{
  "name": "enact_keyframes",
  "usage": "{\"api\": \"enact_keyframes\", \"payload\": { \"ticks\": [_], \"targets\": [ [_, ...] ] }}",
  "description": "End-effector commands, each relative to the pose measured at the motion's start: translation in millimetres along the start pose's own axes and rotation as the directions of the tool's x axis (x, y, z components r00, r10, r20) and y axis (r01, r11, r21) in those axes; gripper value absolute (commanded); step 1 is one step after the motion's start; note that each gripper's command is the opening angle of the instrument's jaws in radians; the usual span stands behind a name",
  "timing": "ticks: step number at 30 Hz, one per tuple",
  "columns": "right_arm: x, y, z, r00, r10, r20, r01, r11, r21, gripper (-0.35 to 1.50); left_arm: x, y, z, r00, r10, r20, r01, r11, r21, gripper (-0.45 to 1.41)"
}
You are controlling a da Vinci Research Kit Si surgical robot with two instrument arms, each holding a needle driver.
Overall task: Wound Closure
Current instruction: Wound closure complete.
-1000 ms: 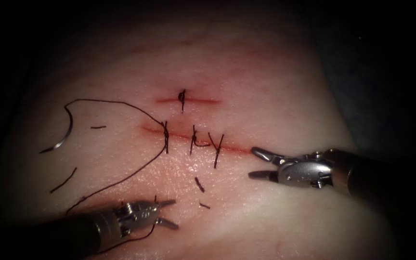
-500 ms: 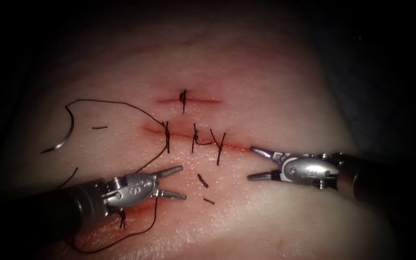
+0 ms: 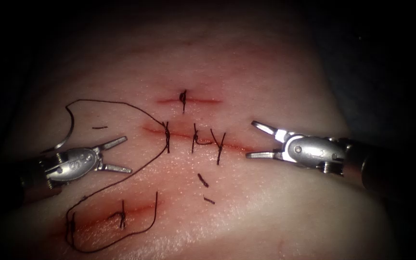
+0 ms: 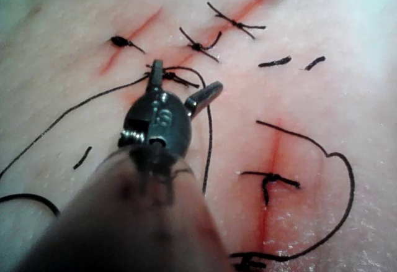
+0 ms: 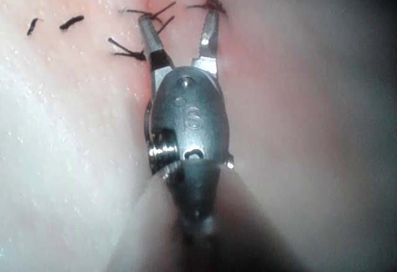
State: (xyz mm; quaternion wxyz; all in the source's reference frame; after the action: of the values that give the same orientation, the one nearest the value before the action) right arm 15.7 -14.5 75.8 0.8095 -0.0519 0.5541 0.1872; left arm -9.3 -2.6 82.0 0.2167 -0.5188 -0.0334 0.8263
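Tissue (image 3: 266, 72) carries the main cut (image 3: 193, 136) with three stitches; left claw (image 3: 121, 154) gapes empty to the cut's left, right claw (image 3: 256, 139) gapes empty at its right end, needle (image 3: 68, 130) lies free far left of the cut, thread (image 3: 116, 102) running to the leftmost stitch.

needle (image 3: 67, 126): curved, lying free on the tissue (image 3: 266, 212), well left of the cut (image 3: 193, 137)
thread (image 3: 136, 163): dark, looped below-left of cut
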Motion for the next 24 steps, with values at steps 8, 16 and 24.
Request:
{"api": "enact_keyframes", "payload": {
  "ticks": [8, 16, 24],
  "targets": [
    [-1.2, 0.2, 1.1, 1.0, -0.014, 0.021, 0.014, 1.0, 0.022, 1.42, 0.6, -1.5, 0.9, 0.999, 0.034, 0.005, -0.034, 0.999, 0.0, 0.42],
    [-1.1, 0.7, 0.6, 1.0, -0.012, 0.023, 0.011, 1.0, 0.029, 1.42, 1.1, -2.1, 1.1, 0.999, 0.037, 0.006, -0.037, 0.999, -0.004, 0.46],
    [-1.0, 0.8, 0.6, 1.0, -0.01, 0.023, 0.01, 1.0, 0.029, 1.42, 1.1, -2.2, 1.1, 0.999, 0.043, 0.007, -0.043, 0.999, -0.004, 0.46]
  ]
}}
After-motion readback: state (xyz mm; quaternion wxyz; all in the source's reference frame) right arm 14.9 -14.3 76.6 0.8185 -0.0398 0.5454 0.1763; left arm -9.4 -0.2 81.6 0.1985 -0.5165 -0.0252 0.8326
